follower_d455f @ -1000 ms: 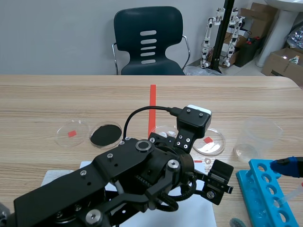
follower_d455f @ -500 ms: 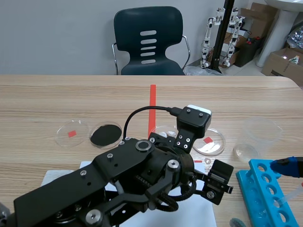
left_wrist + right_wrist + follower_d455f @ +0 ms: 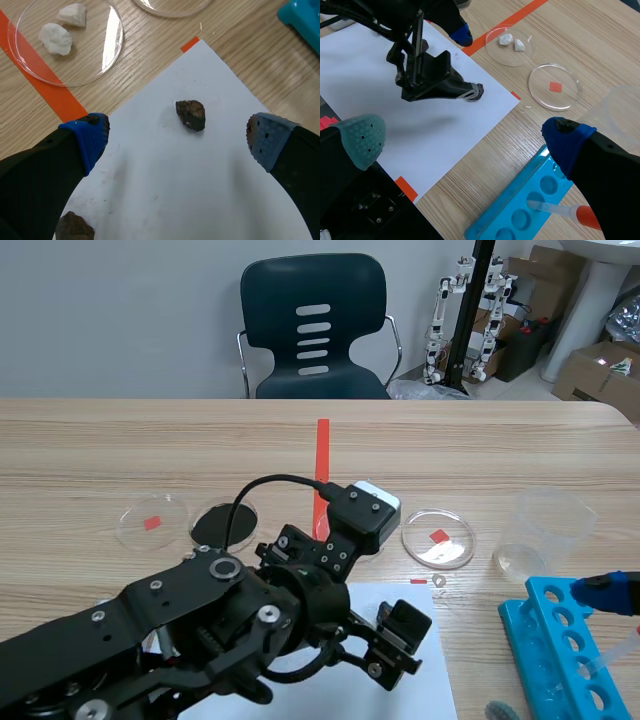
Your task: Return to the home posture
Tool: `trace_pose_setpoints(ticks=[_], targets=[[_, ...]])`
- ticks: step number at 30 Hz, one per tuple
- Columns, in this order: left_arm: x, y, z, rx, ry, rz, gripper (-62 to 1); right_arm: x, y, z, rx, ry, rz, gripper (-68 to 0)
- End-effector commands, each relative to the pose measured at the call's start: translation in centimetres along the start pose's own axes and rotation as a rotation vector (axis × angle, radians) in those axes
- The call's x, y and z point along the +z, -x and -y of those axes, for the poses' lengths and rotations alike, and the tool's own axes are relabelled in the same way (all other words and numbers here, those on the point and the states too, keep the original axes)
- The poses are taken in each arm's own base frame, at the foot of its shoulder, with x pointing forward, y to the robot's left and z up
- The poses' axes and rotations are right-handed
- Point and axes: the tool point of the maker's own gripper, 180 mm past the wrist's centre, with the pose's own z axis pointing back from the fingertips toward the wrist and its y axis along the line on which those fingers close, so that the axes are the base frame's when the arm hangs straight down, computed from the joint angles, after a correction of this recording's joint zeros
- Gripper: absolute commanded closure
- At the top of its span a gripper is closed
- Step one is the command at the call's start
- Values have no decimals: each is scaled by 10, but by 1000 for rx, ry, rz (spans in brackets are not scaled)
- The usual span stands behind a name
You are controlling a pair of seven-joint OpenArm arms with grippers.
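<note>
Wooden table (image 3: 150,440) | left gripper (image 3: 176,137) wide above brown rock (image 3: 190,115) | right gripper (image 3: 465,137) wide | pipette (image 3: 560,211) partly hidden

The right gripper (image 3: 464,136) hangs open above a blue rack (image 3: 505,202).

On a light wooden bench (image 3: 150,440), a white paper sheet (image 3: 165,185) bearing a small dark brown rock (image 3: 190,114) near one corner. Also on the sheet, a second brown rock (image 3: 74,227). Just past the paper, a clear round petri dish (image 3: 95,50) holding two white lumps (image 3: 56,38). Near a clear plastic beaker (image 3: 545,525), a bright blue plastic tube rack (image 3: 560,660).
</note>
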Motion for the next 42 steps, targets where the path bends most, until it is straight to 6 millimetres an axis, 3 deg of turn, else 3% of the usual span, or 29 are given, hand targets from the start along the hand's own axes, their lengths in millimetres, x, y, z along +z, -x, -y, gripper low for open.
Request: trace_pose_setpoints(ticks=[1,12,21,30,42], targets=[[9,-12,-2,1,6,69,-572,-1,-9,-1,-4,-2,35,-679],[77,-24,-40,33,-14,333,-572,-1,-9,-1,-4,-2,35,-679],[134,-11,-74,82,-89,430,-572,-1,-9,-1,-4,-2,35,-679],[179,4,-83,91,-144,485,-572,-1,-9,-1,-4,-2,35,-679],[224,9,-73,85,-171,552,-572,-1,-9,-1,-4,-2,35,-679]])
